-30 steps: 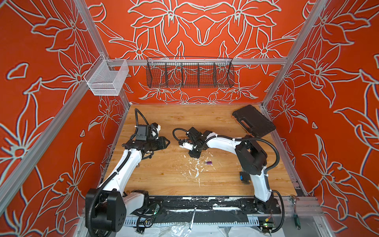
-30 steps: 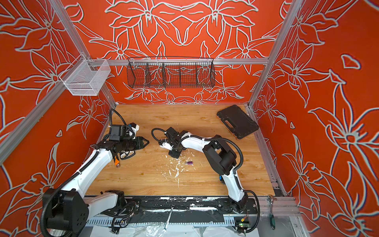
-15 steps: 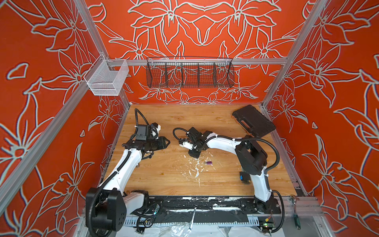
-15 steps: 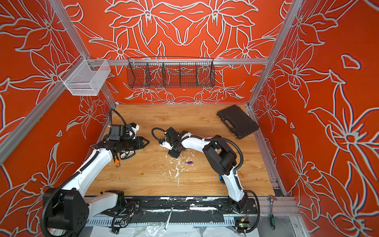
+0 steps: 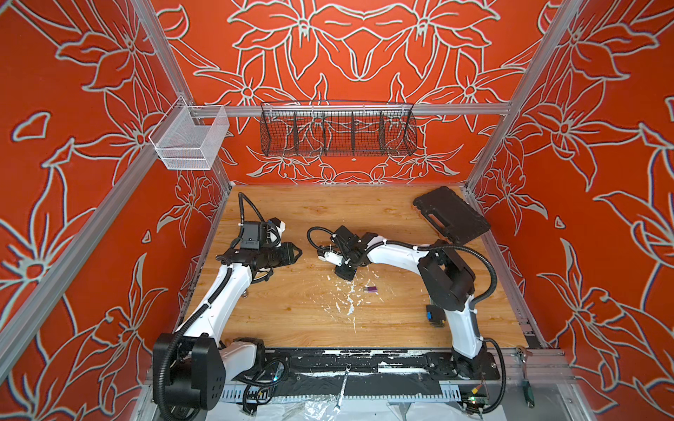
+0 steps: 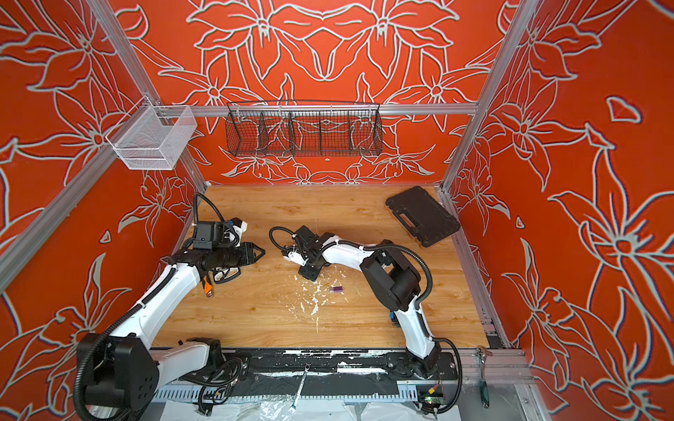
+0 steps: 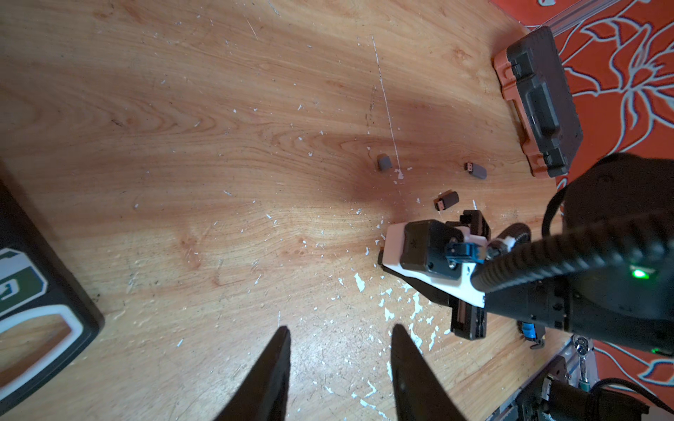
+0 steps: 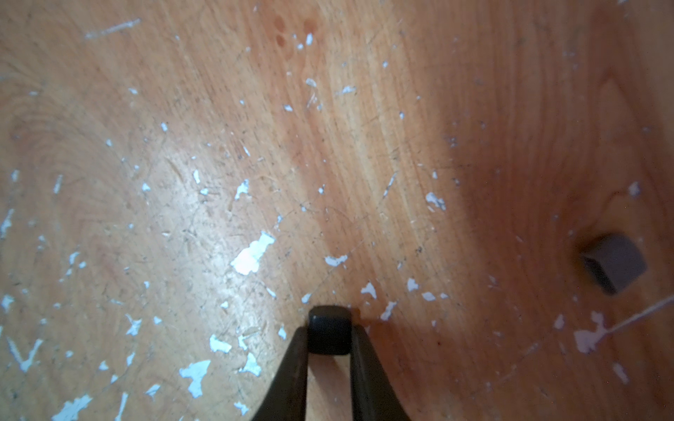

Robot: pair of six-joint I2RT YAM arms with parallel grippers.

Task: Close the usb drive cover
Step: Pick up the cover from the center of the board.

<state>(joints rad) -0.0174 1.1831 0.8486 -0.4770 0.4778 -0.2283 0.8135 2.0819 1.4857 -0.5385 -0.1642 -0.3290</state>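
Counting on the wooden table [image 7: 219,145]: two dark grey USB drives, plugs bare, first drive [image 7: 446,201] and second drive [image 7: 475,170]; one grey cap [image 7: 384,162]. Right end effector [image 8: 329,332] clamps a small dark rounded piece [image 8: 329,322]; left end effector [image 7: 339,330] half open, empty.

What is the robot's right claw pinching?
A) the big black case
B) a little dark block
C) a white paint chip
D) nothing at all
B: in the right wrist view, the right gripper has one finger against each side of a little dark block.
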